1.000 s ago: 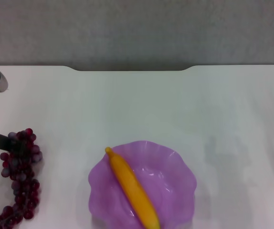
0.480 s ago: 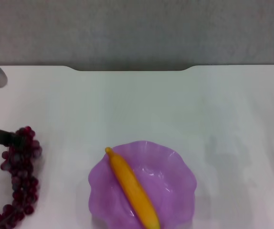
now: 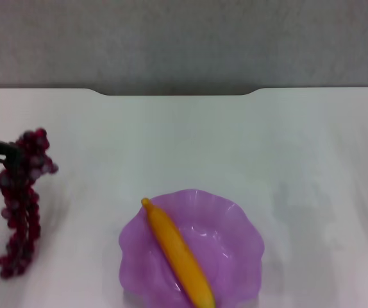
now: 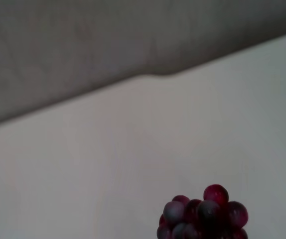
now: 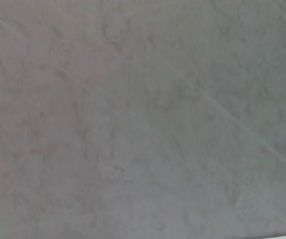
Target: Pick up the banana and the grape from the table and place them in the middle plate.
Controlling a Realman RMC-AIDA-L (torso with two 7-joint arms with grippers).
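Left pincer point(image 3: 4, 154) is clamped on the top of the grape point(image 3: 18, 199), bunch dangling over the table point(image 3: 190, 141) on the left, well apart from the middle plate point(image 3: 242, 250). Banana point(image 3: 177, 253) lies diagonally in it (tip over the rim). Right pincer: can't tell.

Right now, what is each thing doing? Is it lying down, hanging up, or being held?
banana: lying slantwise in the plate, its tip over the rim.
grape: hanging in the air by its top end, off to the plate's left.
middle plate: sitting flat on the table, holding only the banana.
left gripper: at the left edge, shut on the grape's top.
right gripper: not seen, only a dark bit at the right edge.
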